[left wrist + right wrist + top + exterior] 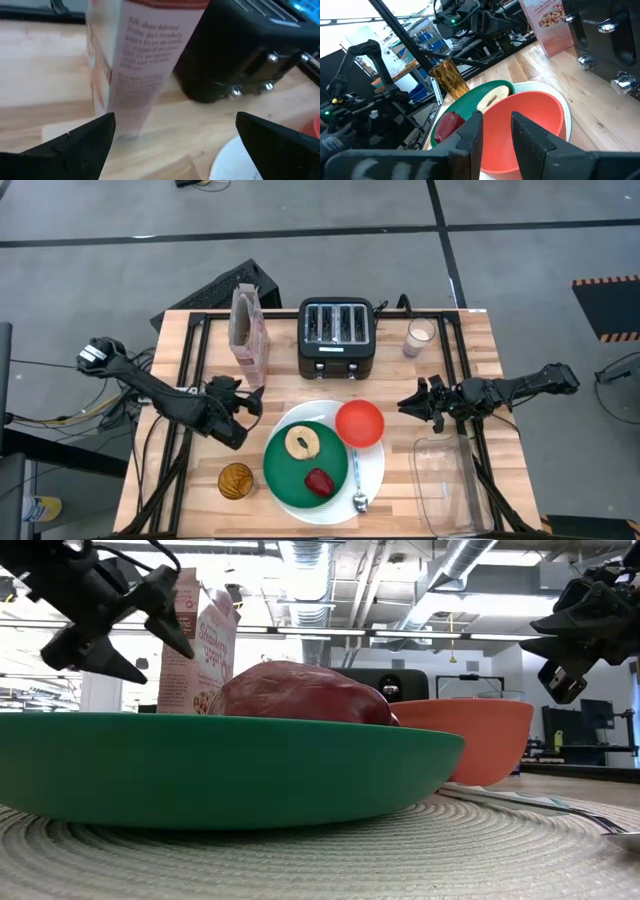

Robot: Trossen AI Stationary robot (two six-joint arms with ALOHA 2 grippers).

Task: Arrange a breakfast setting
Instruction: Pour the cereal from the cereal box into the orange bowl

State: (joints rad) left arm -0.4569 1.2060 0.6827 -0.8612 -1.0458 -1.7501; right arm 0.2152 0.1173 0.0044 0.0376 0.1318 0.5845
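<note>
A large white plate [372,470] lies at the table's near middle. On it rests a smaller green plate [285,470] holding a bagel half [301,442] and a small red fruit [319,481]. A red-orange bowl [359,423] sits on the white plate's far right part. A blue-handled spoon [358,485] lies along its right side. The pinkish cereal box [248,330] stands upright at the far left. My left gripper [255,402] is open and empty, between the box and the green plate, with the box [145,55] ahead of it. My right gripper [405,405] hovers right of the bowl [530,125], its fingers a little apart and empty.
A black toaster [337,338] stands at the far middle, with a glass cup [420,337] to its right. An amber glass [236,480] stands at the near left. A clear container [445,485] lies at the near right. Bare wood shows between box and plates.
</note>
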